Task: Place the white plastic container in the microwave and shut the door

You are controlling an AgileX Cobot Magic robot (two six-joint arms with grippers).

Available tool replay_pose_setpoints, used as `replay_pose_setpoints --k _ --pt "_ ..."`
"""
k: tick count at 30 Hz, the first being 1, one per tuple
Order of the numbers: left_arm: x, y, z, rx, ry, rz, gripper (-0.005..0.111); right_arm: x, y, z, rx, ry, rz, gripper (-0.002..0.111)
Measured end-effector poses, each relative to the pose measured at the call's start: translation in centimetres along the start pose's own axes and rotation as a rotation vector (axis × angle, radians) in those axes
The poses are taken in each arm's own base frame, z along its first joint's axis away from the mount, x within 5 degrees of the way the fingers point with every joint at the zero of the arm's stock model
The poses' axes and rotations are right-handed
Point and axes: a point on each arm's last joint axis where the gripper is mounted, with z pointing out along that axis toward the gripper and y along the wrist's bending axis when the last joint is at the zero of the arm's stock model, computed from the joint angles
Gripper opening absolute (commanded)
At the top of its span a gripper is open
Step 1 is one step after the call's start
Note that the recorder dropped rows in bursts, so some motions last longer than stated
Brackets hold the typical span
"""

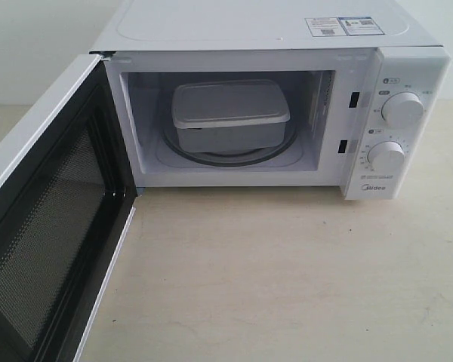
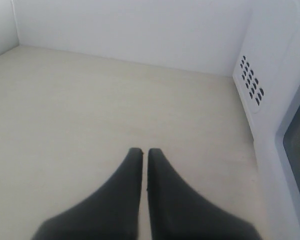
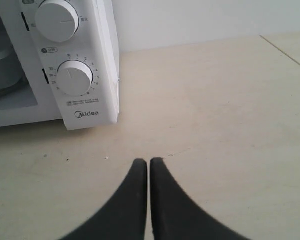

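Swung wide open, the door [image 1: 49,226] stands nearest, showing its dark mesh window. Behind it, the white plastic container [image 1: 228,113] sits lidded on the glass turntable [image 1: 211,160] inside the microwave [image 1: 249,26]. The left hand [image 2: 141,151] and right hand [image 3: 148,161] each have their fingers pressed together, empty, over the pale surface [image 1: 287,264] on either side of the microwave.
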Motion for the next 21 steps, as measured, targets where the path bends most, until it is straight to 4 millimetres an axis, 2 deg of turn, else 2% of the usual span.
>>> replay_pose_setpoints --k 3,6,10,13,16,21 --pt "-1.4 -0.1 -0.8 -0.007 0.015 -0.031 0.004 0.0 0.0 0.0 0.0 0.0 0.0 0.0" --pt "-4.1 -0.3 -2.1 -0.002 -0.049 -0.046 0.004 0.0 0.0 0.0 0.0 0.0 0.0 0.0" --pt "-8.4 -0.6 -4.6 0.012 -0.184 -0.05 0.004 0.0 0.0 0.0 0.0 0.0 0.0 0.0" --pt "-11.0 -0.8 -7.1 0.013 -0.22 -0.075 0.004 0.0 0.0 0.0 0.0 0.0 0.0 0.0" --pt "-12.0 -0.9 -9.5 0.008 -0.138 -0.126 0.004 0.0 0.0 0.0 0.0 0.0 0.0 0.0" --pt "-13.2 -1.0 -11.2 0.017 -0.155 -0.136 0.004 0.0 0.0 0.0 0.0 0.0 0.0 0.0"
